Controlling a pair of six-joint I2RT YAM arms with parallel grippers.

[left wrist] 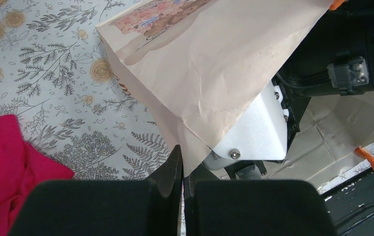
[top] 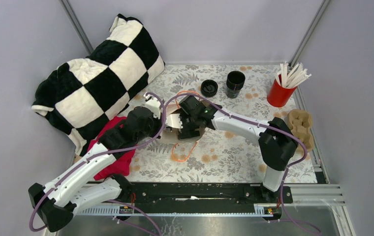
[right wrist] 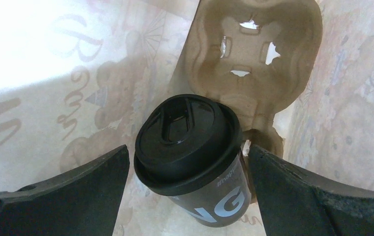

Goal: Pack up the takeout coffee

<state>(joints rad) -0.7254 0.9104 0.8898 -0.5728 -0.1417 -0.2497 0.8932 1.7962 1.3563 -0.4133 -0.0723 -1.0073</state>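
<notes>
Coffee cup [right wrist: 187, 142] inside paper bag [left wrist: 214, 64] — pulp carrier [right wrist: 298, 83] just behind

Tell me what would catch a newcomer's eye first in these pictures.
Both arms meet mid-table at a paper bag, the left gripper pinching its edge. Inside the bag, a lidded black cup stands between the open fingers of the right gripper, in front of a pulp carrier. A checkered blanket fills the far left corner.

White left arm [top: 81, 172] and right arm [top: 239, 125], black joints.
Purple cables [top: 293, 134] trail along both; right end effector's [right wrist: 189, 147] fingers [right wrist: 77, 191] are matte black.
</notes>
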